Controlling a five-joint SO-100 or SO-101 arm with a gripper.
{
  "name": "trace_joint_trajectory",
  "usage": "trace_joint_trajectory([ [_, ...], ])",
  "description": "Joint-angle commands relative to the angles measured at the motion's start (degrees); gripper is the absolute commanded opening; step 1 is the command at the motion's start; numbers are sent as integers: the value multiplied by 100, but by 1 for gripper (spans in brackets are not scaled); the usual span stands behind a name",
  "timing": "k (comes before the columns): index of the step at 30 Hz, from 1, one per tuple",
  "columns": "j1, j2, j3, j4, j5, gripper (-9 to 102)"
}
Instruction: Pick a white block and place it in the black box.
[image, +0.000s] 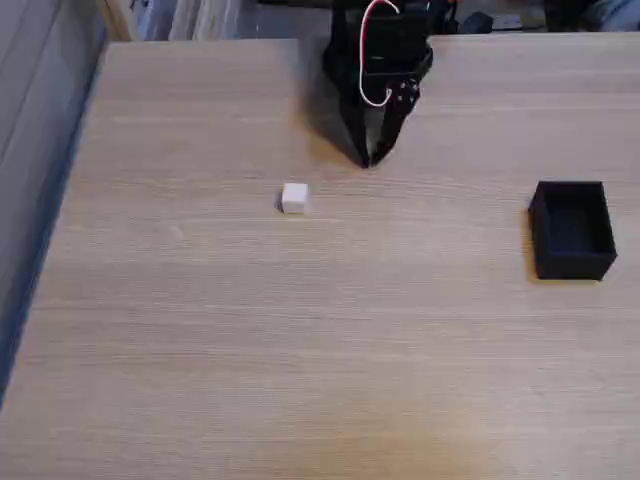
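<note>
In the fixed view, a small plain white cube (294, 197) sits alone on the light wood-grain desk (300, 350), left of centre. Behind it to the right, the black gripper (369, 158) points down, fingers closed on nothing. Far right stands the matte black open-topped box (571, 230).

Black arm reaching in from the top edge of the fixed view, white wire looped over its upper body, gripper (370, 158) pointing down toward the viewer, two fingers tapering together, tips meeting, nothing between them
</note>
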Motion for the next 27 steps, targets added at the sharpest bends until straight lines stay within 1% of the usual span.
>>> trace_joint_trajectory([
  [1, 53, 35, 88, 26, -88, 0],
  [27, 167, 35, 79, 26, -88, 0],
])
